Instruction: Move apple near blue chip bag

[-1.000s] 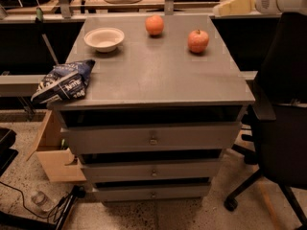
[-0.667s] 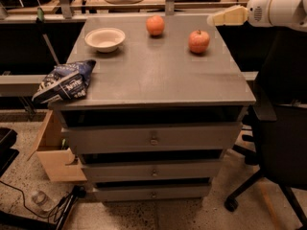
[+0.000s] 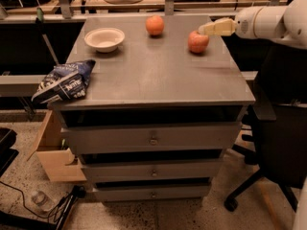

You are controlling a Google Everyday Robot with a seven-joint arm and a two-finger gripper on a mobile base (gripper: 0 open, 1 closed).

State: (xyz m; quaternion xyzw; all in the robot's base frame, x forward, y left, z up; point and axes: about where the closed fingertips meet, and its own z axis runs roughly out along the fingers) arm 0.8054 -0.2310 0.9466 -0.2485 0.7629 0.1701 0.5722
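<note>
The apple (image 3: 198,41), red-pink and round, sits on the grey cabinet top (image 3: 153,71) at its back right. The gripper (image 3: 209,29) reaches in from the right on a white arm; its pale tip is just above and right of the apple, close to its upper edge. The blue chip bag (image 3: 64,82), dark blue and crumpled with white lettering, lies at the cabinet's front left corner and hangs partly over the edge. The apple and the bag are far apart.
A white bowl (image 3: 104,38) stands at the back left. A plain orange round fruit (image 3: 154,25) sits at the back middle. A black office chair (image 3: 278,143) stands to the right. An open cardboard box (image 3: 53,152) is low on the left.
The gripper has moved left and down from the far right edge of the cabinet to the apple. The apple, bag, bowl and orange fruit have not moved.
</note>
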